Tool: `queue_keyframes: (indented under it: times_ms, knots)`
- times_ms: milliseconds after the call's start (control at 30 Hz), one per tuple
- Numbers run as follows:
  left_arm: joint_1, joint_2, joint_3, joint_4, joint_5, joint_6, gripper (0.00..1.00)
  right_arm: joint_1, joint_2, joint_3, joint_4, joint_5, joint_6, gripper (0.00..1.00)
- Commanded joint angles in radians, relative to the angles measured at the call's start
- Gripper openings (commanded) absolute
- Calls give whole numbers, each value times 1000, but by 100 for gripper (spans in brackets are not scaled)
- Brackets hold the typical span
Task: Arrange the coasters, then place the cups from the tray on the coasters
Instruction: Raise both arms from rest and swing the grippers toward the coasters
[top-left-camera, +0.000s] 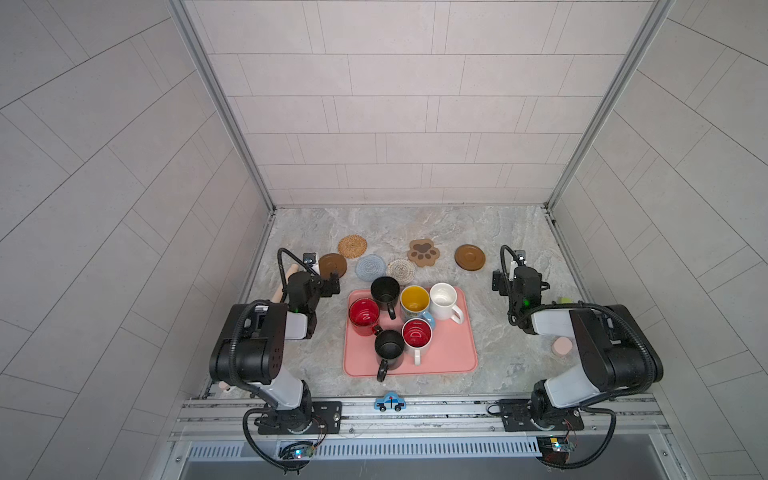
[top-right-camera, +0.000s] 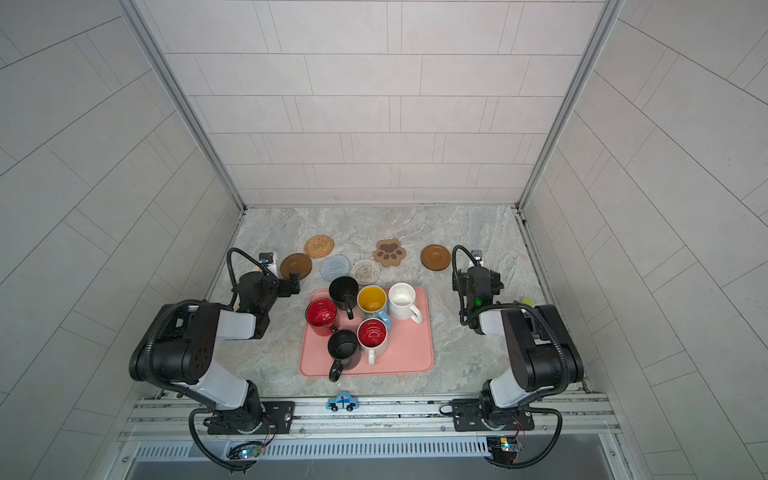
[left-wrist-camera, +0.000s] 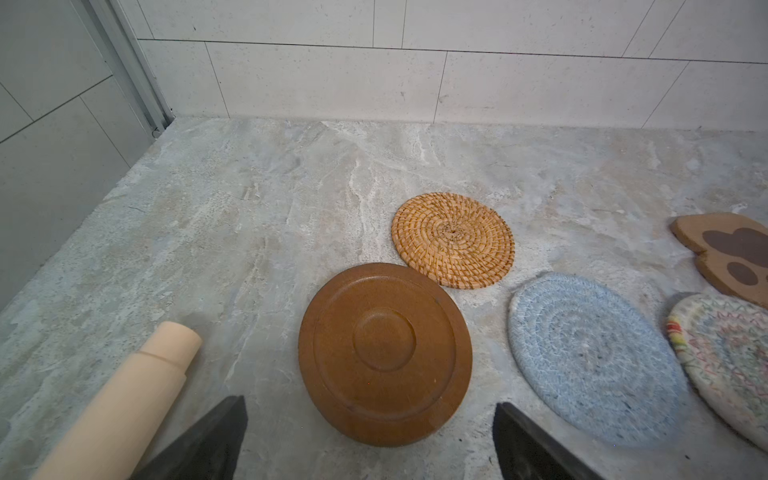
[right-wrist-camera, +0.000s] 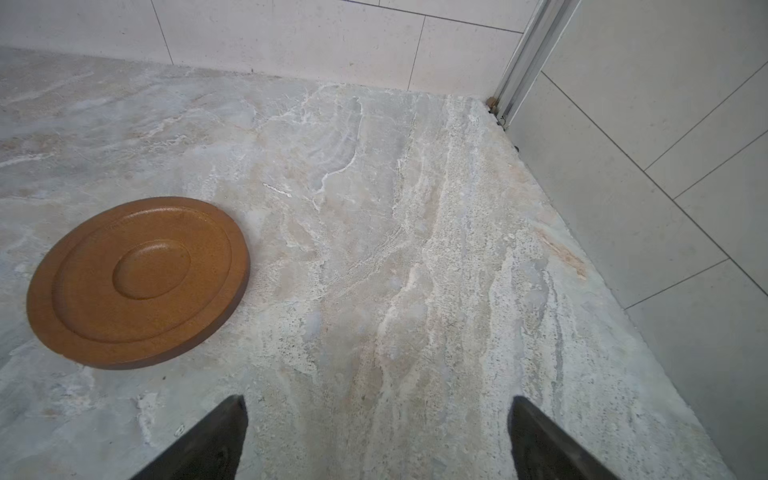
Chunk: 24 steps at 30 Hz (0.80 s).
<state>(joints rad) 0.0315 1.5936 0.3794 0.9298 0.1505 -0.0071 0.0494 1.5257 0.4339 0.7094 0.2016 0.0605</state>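
Looks barely started. Behind the salmon-pink tray (top-left-camera: 453, 353), a crowded, uneven row of coasters: rattan round (top-left-camera: 353, 246), left wooden round (top-left-camera: 333, 264), grey-blue crochet (top-left-camera: 370, 267), cream crochet (top-left-camera: 401, 270), paw-shaped mat (top-left-camera: 423, 252), right wooden round (top-left-camera: 470, 257) well apart. On the tray, all six mugs, bunched: far black mug (top-left-camera: 385, 289), red mug (top-left-camera: 364, 316), blue-and-yellow mug (top-left-camera: 414, 301), cream-white mug (top-left-camera: 443, 300), white-and-red mug (top-left-camera: 417, 336), near black mug (top-left-camera: 389, 349). Left gripper (left-wrist-camera: 370, 419) spread wide, empty, at the left wooden round's near edge; right gripper (right-wrist-camera: 378, 415) likewise wide, empty, over bare table. Leaves spacing and every placement undone.

Six coasters lie flat in a loose row toward the tabletop's (top-left-camera: 498, 232) far edge: rattan round (top-left-camera: 353, 246), grey-blue crochet (top-left-camera: 370, 267), cream crochet (top-left-camera: 401, 270), paw (top-left-camera: 423, 252), brown wooden rounds (top-left-camera: 332, 264) (top-left-camera: 470, 257) at both ends. Six mugs (top-left-camera: 442, 300) (all upright) crowd the central salmon-pink tray (top-left-camera: 453, 353).
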Motion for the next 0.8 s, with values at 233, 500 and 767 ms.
queue_keyframes:
  times_ms: [233, 500, 767]
  knots:
    - [-2, 1, 13, 14, 7, 12, 100, 1, -16, -2, 12, 2, -3, 100]
    - [-1, 8, 20, 7, 6, 10, 100, -2, -13, 3, 9, -2, -2, 99]
    - [0, 10, 20, 10, 7, 7, 100, -2, -12, 4, 5, -2, -1, 99]
